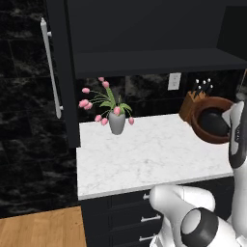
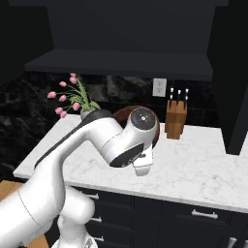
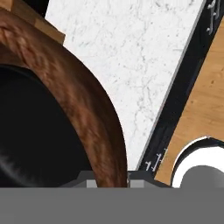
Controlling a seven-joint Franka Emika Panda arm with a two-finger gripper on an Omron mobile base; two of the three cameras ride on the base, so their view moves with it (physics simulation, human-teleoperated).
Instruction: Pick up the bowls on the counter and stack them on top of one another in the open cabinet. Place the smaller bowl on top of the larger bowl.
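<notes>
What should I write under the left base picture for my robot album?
Robot arm lifting the tilted brown bowl, with the black bowl nested inside, above the marble counter beside pink flowers.

White glossy arm (image 2: 72, 160), rounded segments, dark grey joint caps, black seam stripe.

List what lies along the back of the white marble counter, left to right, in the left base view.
Grey vase of pink tulips → wooden knife block → wide reddish-brown wood-like bowl, tilted, with the glossy black bowl inside.
</notes>
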